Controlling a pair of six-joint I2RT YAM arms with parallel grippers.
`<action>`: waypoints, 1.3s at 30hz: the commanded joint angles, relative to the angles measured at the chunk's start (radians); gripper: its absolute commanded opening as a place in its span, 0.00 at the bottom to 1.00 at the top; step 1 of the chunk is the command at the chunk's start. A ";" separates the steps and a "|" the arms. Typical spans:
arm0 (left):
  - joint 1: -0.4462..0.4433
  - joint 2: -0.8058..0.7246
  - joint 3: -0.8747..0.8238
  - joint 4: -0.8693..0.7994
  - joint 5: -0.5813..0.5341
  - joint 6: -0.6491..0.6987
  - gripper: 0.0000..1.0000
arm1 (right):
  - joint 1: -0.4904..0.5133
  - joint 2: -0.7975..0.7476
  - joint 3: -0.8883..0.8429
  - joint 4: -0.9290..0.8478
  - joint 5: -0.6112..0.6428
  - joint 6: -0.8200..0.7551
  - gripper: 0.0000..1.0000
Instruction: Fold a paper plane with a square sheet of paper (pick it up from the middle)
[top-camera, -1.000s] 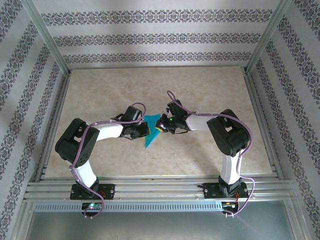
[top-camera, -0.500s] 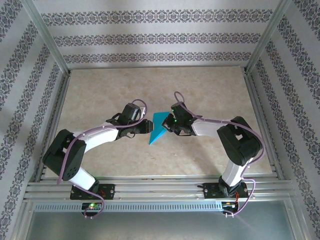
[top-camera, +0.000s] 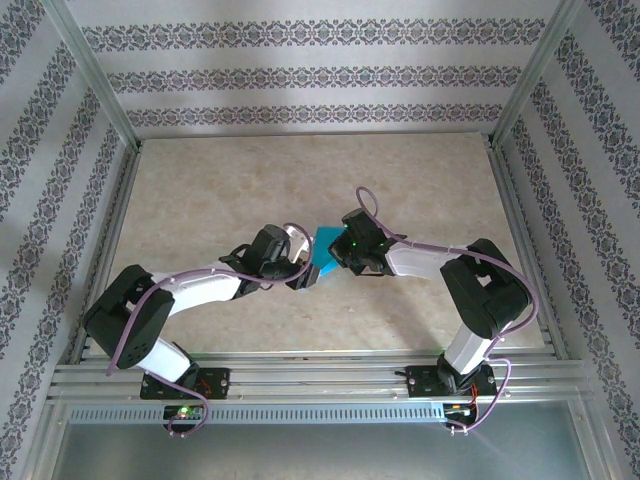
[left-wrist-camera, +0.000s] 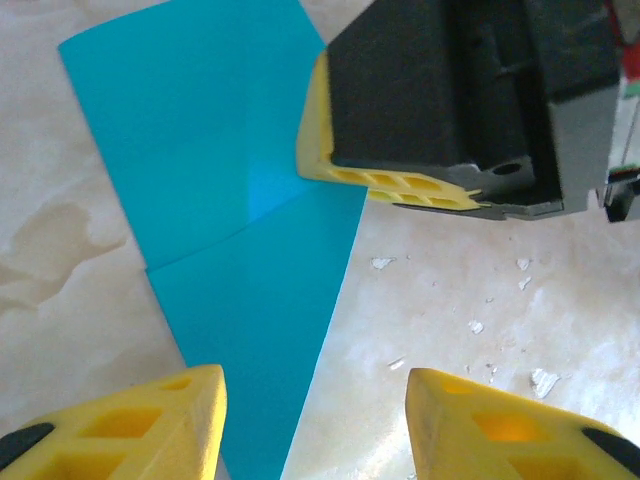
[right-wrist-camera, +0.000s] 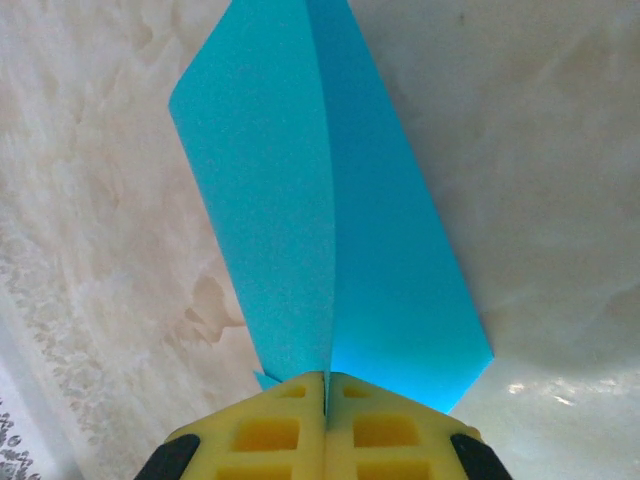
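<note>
Both meet at the folded paper (right-wrist-camera: 300, 200): right claw (right-wrist-camera: 325, 390) clamps it tight (left claw (left-wrist-camera: 310, 400) gapes wide).

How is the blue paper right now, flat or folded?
Folded. The blue paper has two flaps meeting at a crease, pinched in the shut right hand. The left wrist view shows a crease line across it too.

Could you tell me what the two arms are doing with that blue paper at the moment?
The two arms are working on the teal paper in the middle of the table. The right gripper is shut on one end of it, pinching it where two layers meet along a fold. The left gripper is open and hovers over the other end. The paper shows creases but is not yet a plane.
</note>
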 joint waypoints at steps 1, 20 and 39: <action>-0.025 0.045 0.008 0.068 -0.036 0.140 0.52 | 0.007 -0.029 0.005 -0.040 0.009 0.041 0.00; -0.055 0.183 0.017 0.215 -0.091 0.154 0.44 | -0.017 -0.055 -0.017 -0.039 -0.047 0.083 0.00; -0.058 0.198 0.023 0.233 -0.118 0.164 0.36 | -0.026 -0.049 -0.012 -0.032 -0.088 0.078 0.04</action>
